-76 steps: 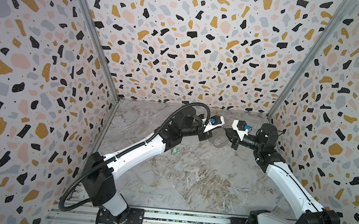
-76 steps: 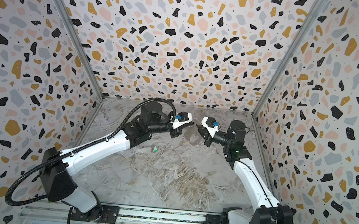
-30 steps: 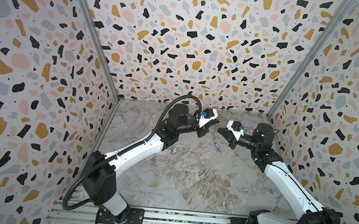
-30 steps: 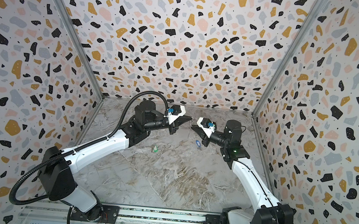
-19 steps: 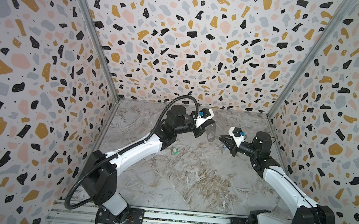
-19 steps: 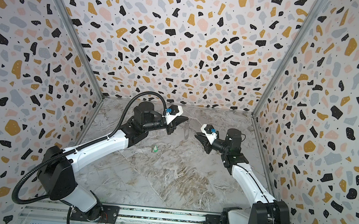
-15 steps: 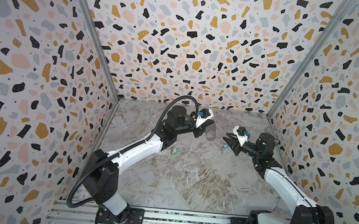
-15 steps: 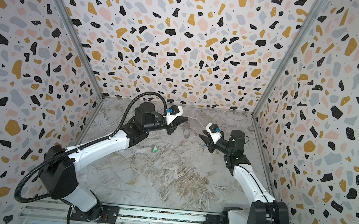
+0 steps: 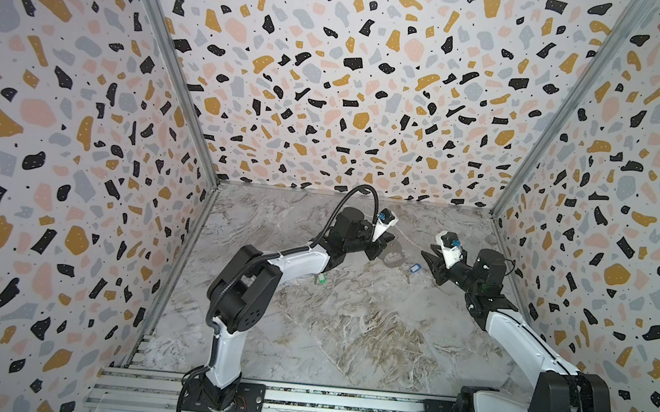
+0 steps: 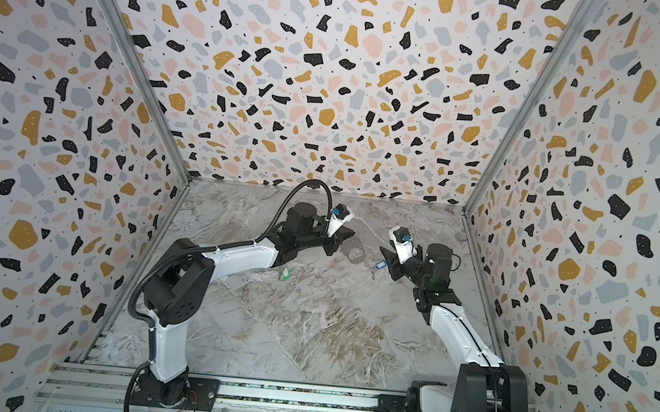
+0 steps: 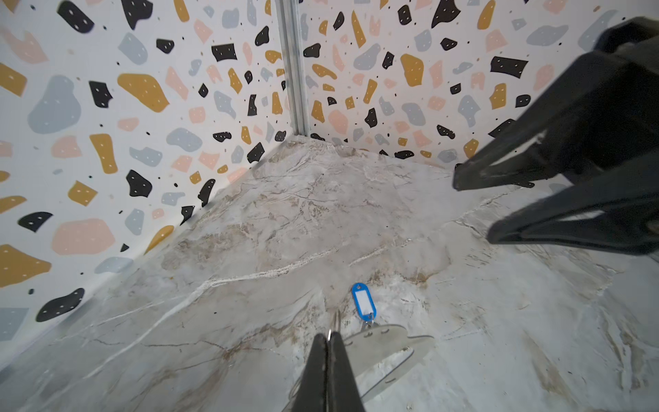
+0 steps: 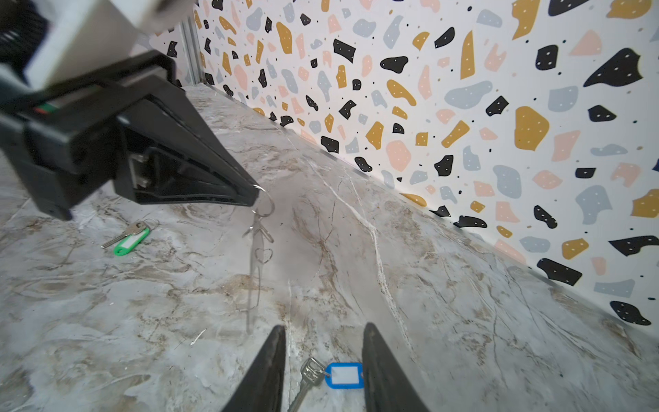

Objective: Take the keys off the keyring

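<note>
The left hand (image 12: 252, 195) is pressing its fingers together on the thin wire loop at the top of the keyring (image 11: 383, 347). The keyring's grey tab is hanging below the fingertips, and in the right wrist view it is showing edge-on. Whether its lower end is touching the marbled surface (image 9: 348, 334) cannot be told. No key is hanging on the loop.

The blue-tagged key (image 12: 340, 375) is lying flat on the surface, just beside the hanging tab and the right hand (image 12: 322, 333). That hand is holding its fingers spread and gripping nothing. In its own wrist view the blue tag is showing in the gap between the two fingers, with the metal blade pointing away from the tag.

The green-tagged key (image 9: 320, 278) is lying flat on the surface well apart from the blue one, beside the left arm's forearm in both top views.
</note>
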{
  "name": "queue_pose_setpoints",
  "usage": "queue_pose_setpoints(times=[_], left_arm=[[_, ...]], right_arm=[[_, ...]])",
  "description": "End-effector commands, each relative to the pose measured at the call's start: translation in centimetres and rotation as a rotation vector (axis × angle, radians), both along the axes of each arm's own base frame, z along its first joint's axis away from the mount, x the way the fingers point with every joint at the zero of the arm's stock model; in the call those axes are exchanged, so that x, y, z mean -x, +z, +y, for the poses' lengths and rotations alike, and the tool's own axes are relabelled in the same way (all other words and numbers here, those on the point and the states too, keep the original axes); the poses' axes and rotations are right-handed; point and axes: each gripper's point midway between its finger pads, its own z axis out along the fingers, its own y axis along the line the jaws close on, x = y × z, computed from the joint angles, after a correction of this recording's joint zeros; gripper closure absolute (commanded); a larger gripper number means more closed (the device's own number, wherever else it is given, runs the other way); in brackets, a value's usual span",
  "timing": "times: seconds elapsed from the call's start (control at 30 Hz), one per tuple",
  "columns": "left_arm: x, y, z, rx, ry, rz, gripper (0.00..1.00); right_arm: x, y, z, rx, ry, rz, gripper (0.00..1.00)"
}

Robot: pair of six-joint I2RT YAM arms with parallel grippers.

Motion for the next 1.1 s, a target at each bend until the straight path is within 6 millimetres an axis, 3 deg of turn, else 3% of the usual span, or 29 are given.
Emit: queue_pose_setpoints(times=[0.0,0.17,0.33,0.57,0.8,1.07], left_arm=[[-2.7,5.4,-1.5,0.139,0.016,-0.110,1.00],[-4.8,3.8,-3.0,0.187,0.029,-0.086,1.00],[-4.5,1.2,-2.3,0.195,0.057,-0.032,1.00],[-2.8,-1.9,-0.2,0.188,0.108,0.036,1.00],[0.2,-3.4,3.1,0.173,0.162,0.071,1.00],[3.1,-5.6,5.0,0.093,0.150,0.126,1.00]], right_arm=[[-0.1,-0.2,-0.6,0.021,-0.034,-0.009,0.62],[0.0,-0.7,-0.9,0.036,-0.044,-0.004,0.62],[0.7,-1.4,-0.8,0.048,-0.033,0.011,0.61],[1.0,-2.4,-0.8,0.059,-0.026,0.031,0.60],[1.2,-3.0,-0.7,0.062,-0.018,0.039,0.56],[1.4,-3.6,-0.5,0.076,0.002,0.048,0.56]])
